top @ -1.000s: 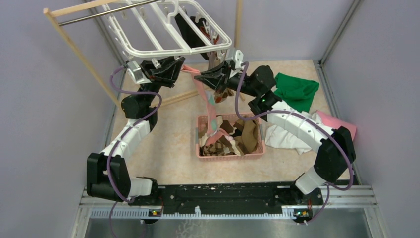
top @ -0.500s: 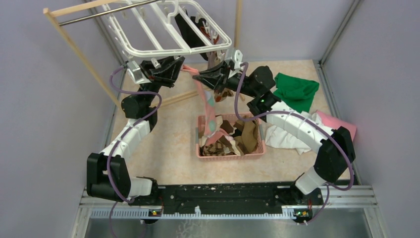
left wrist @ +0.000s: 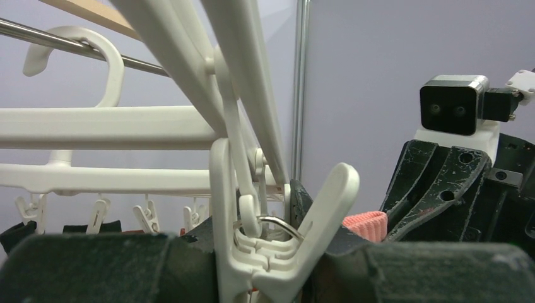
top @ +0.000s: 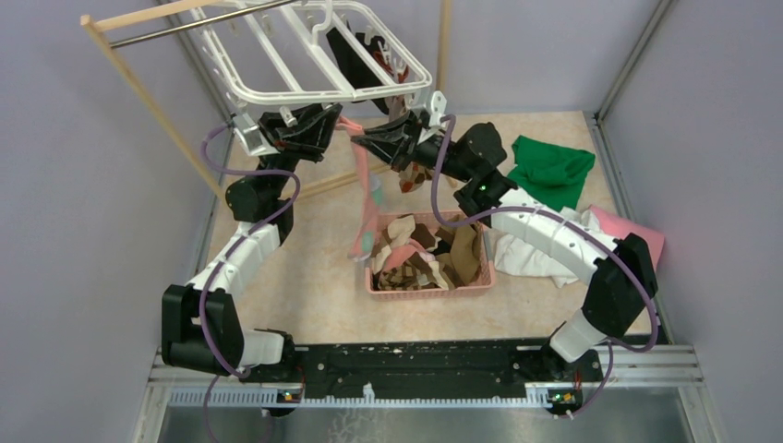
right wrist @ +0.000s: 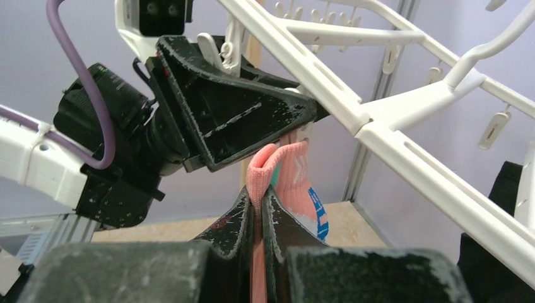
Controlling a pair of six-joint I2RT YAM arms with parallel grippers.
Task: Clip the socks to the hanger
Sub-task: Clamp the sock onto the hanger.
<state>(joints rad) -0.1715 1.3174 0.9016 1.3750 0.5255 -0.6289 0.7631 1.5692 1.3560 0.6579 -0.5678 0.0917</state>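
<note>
The white hanger (top: 314,55) hangs from the rack's rod at the back. My left gripper (top: 332,127) is shut on one of its clips (left wrist: 277,252), pressing the clip's levers together. Close beside it, my right gripper (right wrist: 257,208) is shut on the cuff of a pink-teal patterned sock (right wrist: 281,170), a little below the left gripper. The sock (top: 367,198) dangles beside the basket's left end. A black sock (top: 349,55) hangs clipped to the hanger's far side. More socks (top: 434,254) lie in the pink basket (top: 429,288).
The wooden rack (top: 148,101) with its metal rod stands at the back left. Green (top: 552,171), white (top: 526,254) and pink (top: 637,231) cloths lie to the right of the basket. Pale lilac-grey walls close in on the sides.
My right gripper has moved left, closer to the left gripper and the clip. The sock's lower end has swung out of the basket to its left side. The left arm stays put.
</note>
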